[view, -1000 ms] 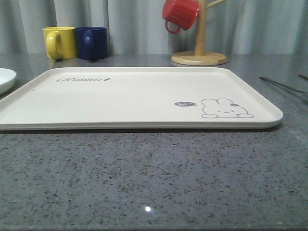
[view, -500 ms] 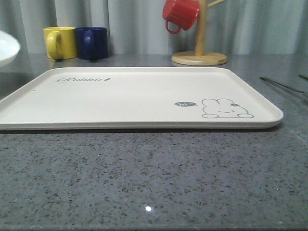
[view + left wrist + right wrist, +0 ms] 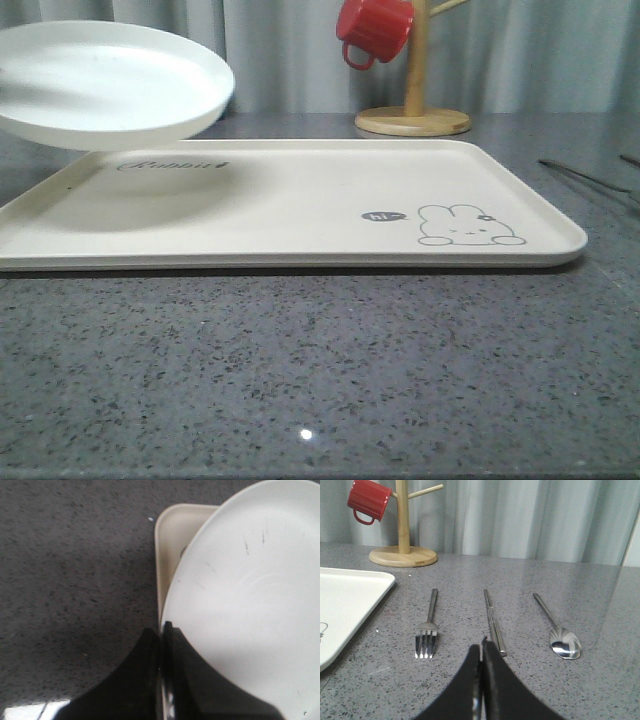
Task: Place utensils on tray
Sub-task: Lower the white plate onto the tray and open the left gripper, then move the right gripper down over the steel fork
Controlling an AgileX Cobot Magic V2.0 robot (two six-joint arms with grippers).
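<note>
The cream tray (image 3: 300,200) with the rabbit drawing lies flat on the grey counter; its corner (image 3: 167,545) also shows in the left wrist view. My left gripper (image 3: 161,630) is shut on the rim of a round white plate (image 3: 250,605). That plate (image 3: 110,85) hangs in the air over the tray's far left corner. To the right of the tray (image 3: 345,600) a fork (image 3: 429,630), a pair of chopsticks (image 3: 492,620) and a spoon (image 3: 560,635) lie side by side. My right gripper (image 3: 481,647) is shut and empty, just short of the chopsticks' near end.
A wooden mug tree (image 3: 415,100) with a red mug (image 3: 375,30) hanging on it stands behind the tray's far right corner. A grey curtain closes off the back. Thin utensil handles (image 3: 585,177) show at the right edge of the front view.
The white plate has risen from the counter at the far left and swung rightward over the tray's far left corner. It now hides the yellow and blue mugs.
</note>
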